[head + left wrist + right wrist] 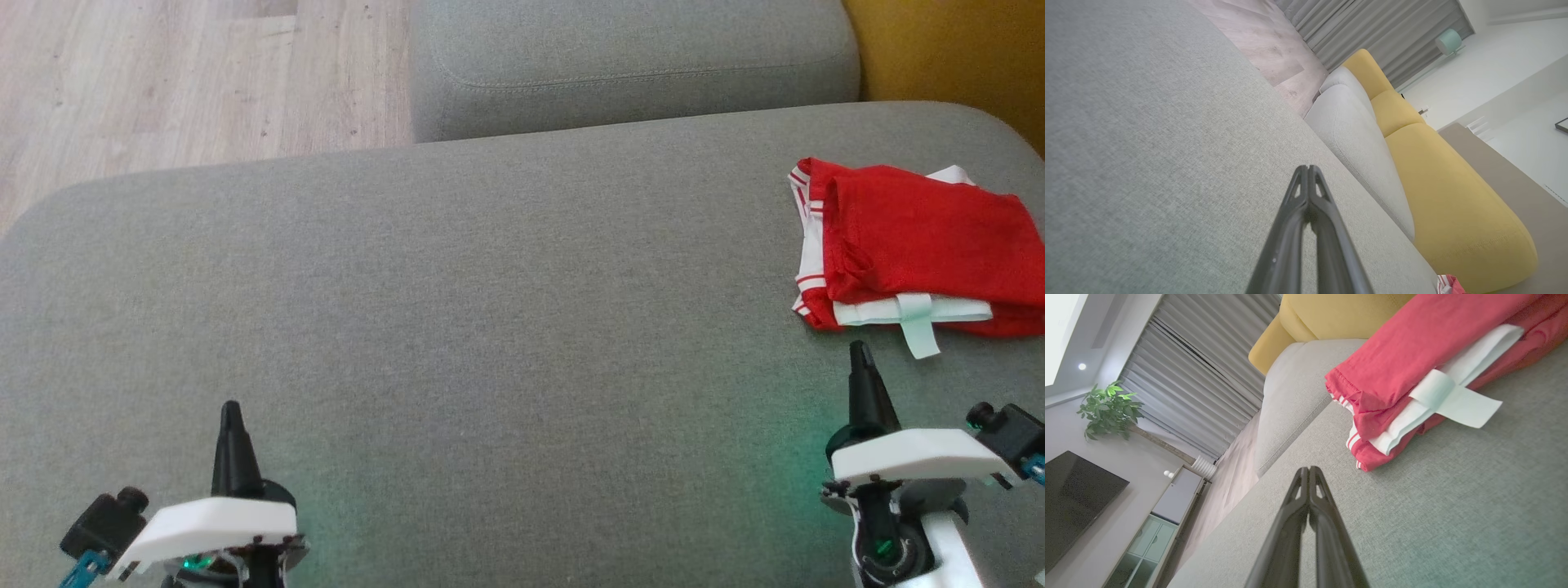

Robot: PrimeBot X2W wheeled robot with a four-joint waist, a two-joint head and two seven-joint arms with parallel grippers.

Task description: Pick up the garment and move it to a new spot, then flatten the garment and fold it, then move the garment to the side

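Note:
A red garment (914,245) with white stripes and a pale ribbon lies folded at the right side of the grey sofa seat (490,310). In the right wrist view the garment (1412,363) sits just beyond and to the right of my fingertips. My right gripper (859,353) hovers a little in front of the garment's near edge, shut and holding nothing; its tips (1308,470) meet. My left gripper (231,408) is low at the left over bare cushion, also shut and holding nothing, with its tips (1306,168) together. A red corner of the garment (1447,284) peeks in at the bottom of the left wrist view.
A second grey cushion (629,65) lies beyond the seat, with a yellow sofa back (955,49) at the far right. Wooden floor (188,82) shows at the upper left. The right wrist view takes in curtains, a plant (1110,408) and a dark screen (1073,498).

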